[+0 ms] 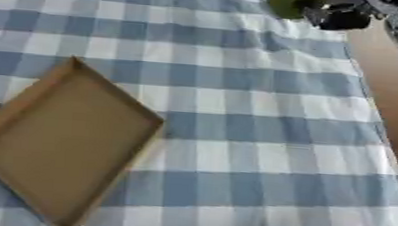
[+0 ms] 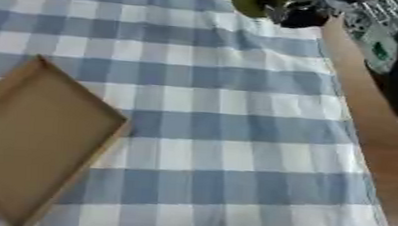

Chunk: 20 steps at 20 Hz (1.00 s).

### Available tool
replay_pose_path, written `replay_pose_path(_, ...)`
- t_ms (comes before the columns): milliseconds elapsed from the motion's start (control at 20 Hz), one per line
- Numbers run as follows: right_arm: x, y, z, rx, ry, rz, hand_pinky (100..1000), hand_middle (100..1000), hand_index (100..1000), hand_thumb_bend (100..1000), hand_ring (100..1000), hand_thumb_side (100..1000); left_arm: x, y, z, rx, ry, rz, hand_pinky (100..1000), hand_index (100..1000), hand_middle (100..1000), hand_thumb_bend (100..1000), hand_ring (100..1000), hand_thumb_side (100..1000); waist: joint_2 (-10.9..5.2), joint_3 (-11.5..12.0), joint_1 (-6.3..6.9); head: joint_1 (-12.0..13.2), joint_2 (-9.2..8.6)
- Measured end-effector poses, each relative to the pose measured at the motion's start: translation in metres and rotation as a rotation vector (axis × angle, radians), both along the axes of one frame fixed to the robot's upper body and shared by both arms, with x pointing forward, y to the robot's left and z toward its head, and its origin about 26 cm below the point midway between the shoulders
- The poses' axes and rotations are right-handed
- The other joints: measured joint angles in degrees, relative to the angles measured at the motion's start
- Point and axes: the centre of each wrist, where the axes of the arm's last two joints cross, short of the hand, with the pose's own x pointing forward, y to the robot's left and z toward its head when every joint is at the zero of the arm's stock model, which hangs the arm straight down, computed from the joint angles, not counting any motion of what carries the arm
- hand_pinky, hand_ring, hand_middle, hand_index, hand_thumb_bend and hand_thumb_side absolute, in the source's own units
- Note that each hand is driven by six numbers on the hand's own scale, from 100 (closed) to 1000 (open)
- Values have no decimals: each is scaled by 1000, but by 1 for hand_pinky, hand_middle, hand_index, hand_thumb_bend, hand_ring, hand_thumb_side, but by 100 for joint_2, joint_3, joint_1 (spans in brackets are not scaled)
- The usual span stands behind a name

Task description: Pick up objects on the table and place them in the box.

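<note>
**Left eye view: right hand at the green thing, far top edge of the table**

Left eye view has the robot's black right hand [image 1: 336, 17] way up in the top right corner, coming in from the right side. It's right up against a rounded yellow-green object [image 1: 289, 2] that sits at the far edge of the blue and white checked tablecloth [image 1: 237, 112]. The dark fingers [image 2: 290, 15] are on the object's right and lower side, touching or at least overlapping it. Looks like they curl round it, but it's blurry up there and honestly I can't tell if the hand is actually gripping or just resting against it. Can't say either whether the green thing is sitting on the cloth or lifted off it.

The shallow brown cardboard box [image 1: 27, 108] is at the lower left, turned at an angle so one corner points toward the far side. Nothing in it that I can see. It's well apart from the hand and the green object, with a big stretch of checked cloth between them and nothing lying on that stretch.

Along the right side the bare wooden table edge [image 1: 396, 108] shows past the cloth. In the right eye view, part of the robot's arm [image 2: 379, 42], silver and black with a bit of green on it, hangs over that edge
</note>
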Motion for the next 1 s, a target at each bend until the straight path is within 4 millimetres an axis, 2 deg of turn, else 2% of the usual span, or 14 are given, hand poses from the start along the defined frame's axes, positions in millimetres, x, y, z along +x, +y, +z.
replay_pose_path(250,-7,19,7,-16,-51,69,599,519,597,100,570,395,0,-1,0,-6,1,-6,665,591,570,334,549,692,-50,-2,2,18,46)
replay_pose_path(300,-9,24,8,-23,-62,85,598,522,593,100,570,586,1,-1,0,-7,1,-8,665,592,571,334,549,692,-63,-2,2,20,49)
replay_pose_path(350,-11,29,9,-33,-75,104,597,514,587,100,570,424,1,-1,0,-8,1,-8,665,591,570,336,549,689,-74,-2,2,21,50)
replay_pose_path(400,-12,35,10,-44,-91,125,597,514,587,100,570,424,1,-1,0,-8,1,-7,665,591,570,336,549,689,-85,2,2,22,50)
replay_pose_path(500,-15,48,11,-63,-123,174,592,510,573,100,567,505,1,-1,0,-10,1,-7,664,592,570,339,549,686,-116,13,2,25,51)
replay_pose_path(600,-18,64,10,-85,-153,236,564,511,572,100,544,535,1,-1,0,-12,0,-6,664,592,569,339,549,685,-135,19,1,26,52)
replay_pose_path(800,-24,98,8,-138,-206,367,493,513,575,101,491,516,0,0,1,-9,-2,-3,663,592,569,339,549,683,-167,43,-7,36,74)
replay_pose_path(850,-26,107,7,-147,-217,399,484,513,575,117,484,513,0,0,2,-8,-3,-2,663,592,569,339,549,682,-179,45,-13,47,83)
replay_pose_path(900,-29,116,6,-152,-227,426,461,513,571,182,476,509,0,0,2,-9,-3,-2,663,592,569,340,549,681,-187,45,-19,60,93)
replay_pose_path(1000,-33,132,5,-150,-250,478,466,515,571,251,479,511,0,0,2,-12,-4,0,662,592,569,341,549,681,-201,45,-35,95,96)
